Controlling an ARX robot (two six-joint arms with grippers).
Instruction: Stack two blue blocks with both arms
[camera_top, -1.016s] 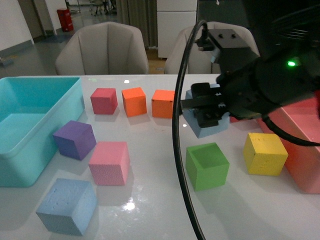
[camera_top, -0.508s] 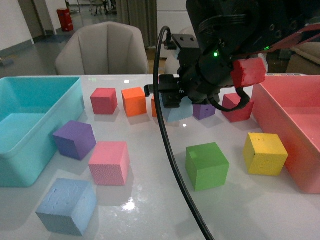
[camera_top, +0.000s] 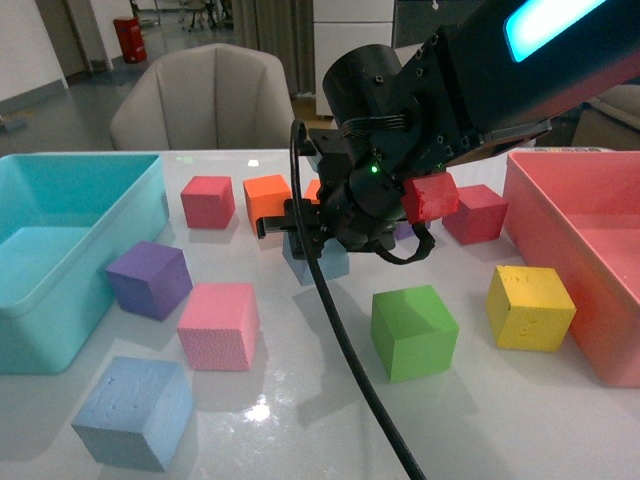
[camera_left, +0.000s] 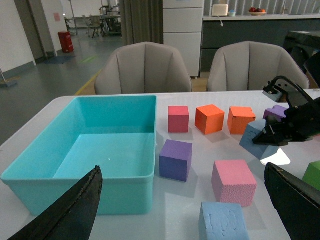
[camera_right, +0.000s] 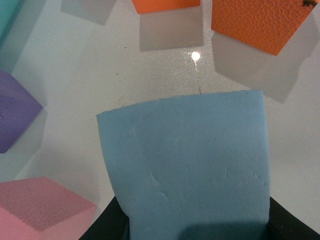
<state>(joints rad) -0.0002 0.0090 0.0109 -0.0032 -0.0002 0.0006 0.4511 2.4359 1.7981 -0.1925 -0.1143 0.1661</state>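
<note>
One blue block (camera_top: 320, 264) hangs just above the table's middle, tilted, with my right gripper (camera_top: 300, 232) shut on it. In the right wrist view this block (camera_right: 190, 165) fills the lower middle of the frame, and the black fingers (camera_right: 107, 226) of the right gripper (camera_right: 195, 231) press on both its sides. The other blue block (camera_top: 133, 412) rests on the table at the near left. In the left wrist view that block (camera_left: 223, 222) lies below and between the spread fingers (camera_left: 70, 210) of my open left gripper (camera_left: 182, 205), apart from them. The held block (camera_left: 251, 137) shows at the right.
A turquoise bin (camera_top: 60, 250) stands at the left and a pink bin (camera_top: 580, 250) at the right. Purple (camera_top: 150, 278), pink (camera_top: 218, 325), green (camera_top: 413, 330), yellow (camera_top: 530, 306), red (camera_top: 208, 200) and orange (camera_top: 267, 200) cubes dot the table. A black cable (camera_top: 345, 350) hangs across the middle.
My right arm has swung left and downward with the blue block, from the right-centre of the table to its middle. The near-left blue block has stayed put.
</note>
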